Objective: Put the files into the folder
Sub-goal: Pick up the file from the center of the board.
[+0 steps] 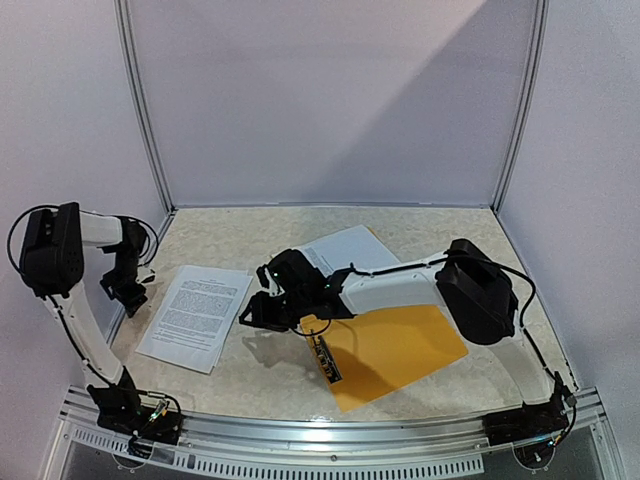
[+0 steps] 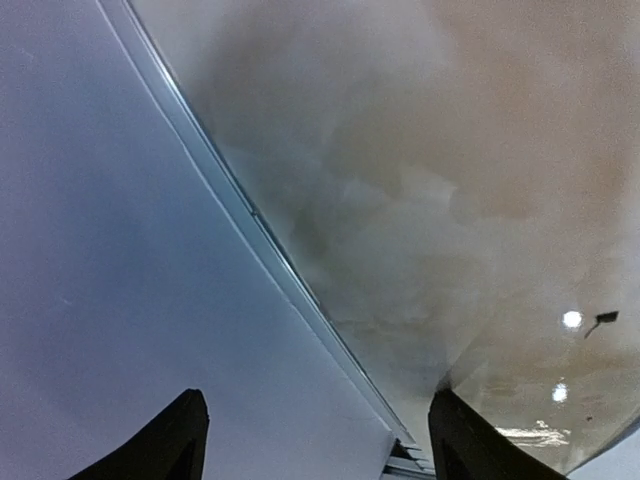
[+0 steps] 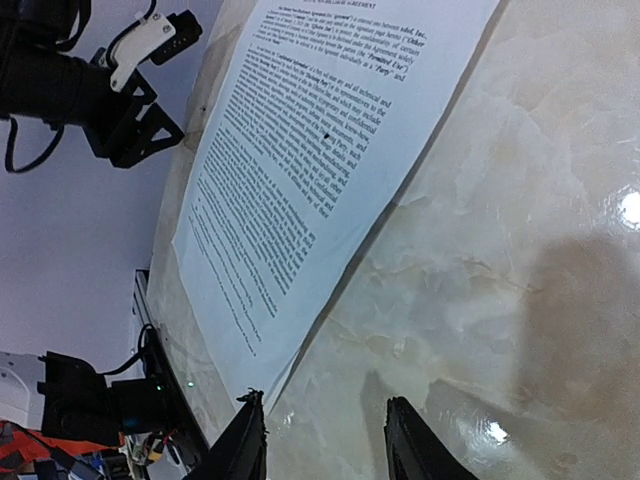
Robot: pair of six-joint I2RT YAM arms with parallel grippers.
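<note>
Orange-yellow folder [image 1: 400,350]: flat on table [image 1: 420,225], toward 5 o'clock; metal clip [image 1: 326,357] along its 9 o'clock edge.
Printed sheet [image 1: 195,316]: flat, toward 8 o'clock, apart from folder.
Second sheet [image 1: 350,245]: at 12 o'clock of folder, partly hidden by right arm.
Right gripper [image 3: 326,400]: narrowly parted, empty, low over bare table just beside printed sheet's edge.
Left gripper [image 2: 318,395]: wide, empty, at 9 o'clock of printed sheet.

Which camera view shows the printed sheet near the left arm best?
The right wrist view: the printed sheet lies close, its text lines sharp, though its top is cut off. The top external view shows the whole sheet, but small. The left wrist view shows only a sliver of it, mostly wall and tabletop.
</note>
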